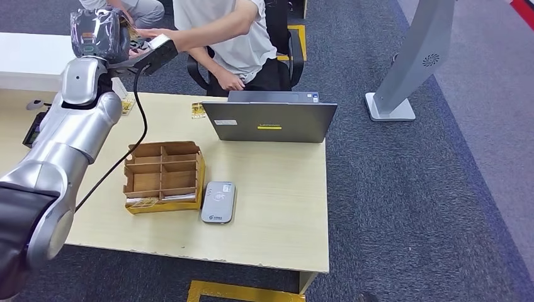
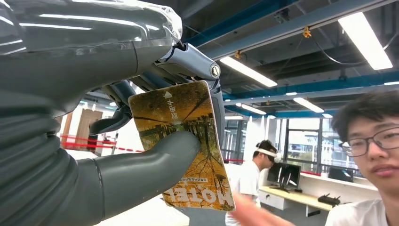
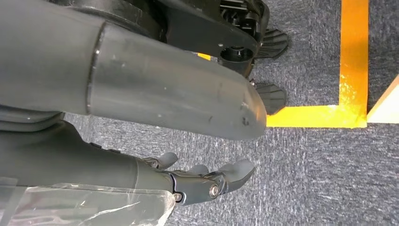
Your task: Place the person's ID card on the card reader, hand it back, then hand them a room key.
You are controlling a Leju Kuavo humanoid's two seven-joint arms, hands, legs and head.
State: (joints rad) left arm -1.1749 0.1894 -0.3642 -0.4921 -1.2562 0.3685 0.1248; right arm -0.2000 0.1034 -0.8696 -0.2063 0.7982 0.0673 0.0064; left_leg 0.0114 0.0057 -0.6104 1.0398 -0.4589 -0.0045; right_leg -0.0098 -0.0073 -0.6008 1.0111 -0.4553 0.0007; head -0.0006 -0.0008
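Observation:
My left arm is raised toward the seated person (image 1: 233, 31) at the table's far left. My left hand (image 1: 94, 34), wrapped in clear plastic, pinches a yellow hotel room key card (image 2: 183, 113) between thumb (image 2: 155, 165) and fingers. The person's hand (image 1: 148, 33) reaches right up to it, and shows blurred just below the card (image 2: 254, 214). The grey card reader (image 1: 218, 202) lies on the table with nothing on it. My right hand (image 3: 207, 181) hangs beside my body over the carpet, fingers apart, holding nothing.
A cardboard divider box (image 1: 164, 176) sits left of the reader. A grey laptop (image 1: 271, 119) stands at the table's far edge, with a yellow card (image 1: 198, 111) beside it. A grey kiosk stand (image 1: 403, 75) stands on the carpet to the right.

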